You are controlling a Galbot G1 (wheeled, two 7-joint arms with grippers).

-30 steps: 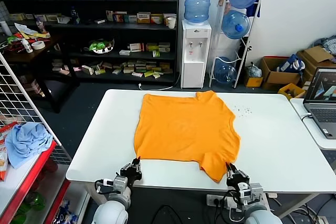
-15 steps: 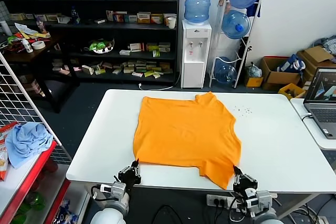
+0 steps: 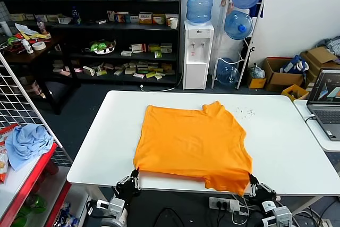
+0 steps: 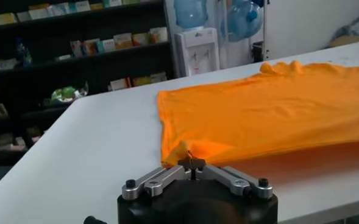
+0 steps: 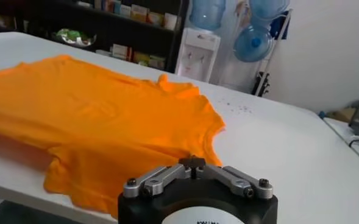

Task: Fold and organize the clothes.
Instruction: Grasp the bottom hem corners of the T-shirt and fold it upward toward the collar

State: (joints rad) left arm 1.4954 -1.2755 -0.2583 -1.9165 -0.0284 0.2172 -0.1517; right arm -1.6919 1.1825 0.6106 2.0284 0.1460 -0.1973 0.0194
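Shelves of boxed goods and a water dispenser (image 3: 197, 54) stand behind the white table (image 3: 289, 147), where the T-shirt (image 3: 192, 144) lies spread out, its near hem held up at the table's front edge. Both grippers sit at that edge: the left gripper (image 3: 129, 181) at the shirt's near left corner, fingers pinched shut on the fabric there, as the left wrist view shows; the right gripper (image 3: 261, 191) at the near right corner by the sleeve, fingers closed, apparently gripping cloth too. Holding both corners likely keeps the hem taut for straightening before a fold.
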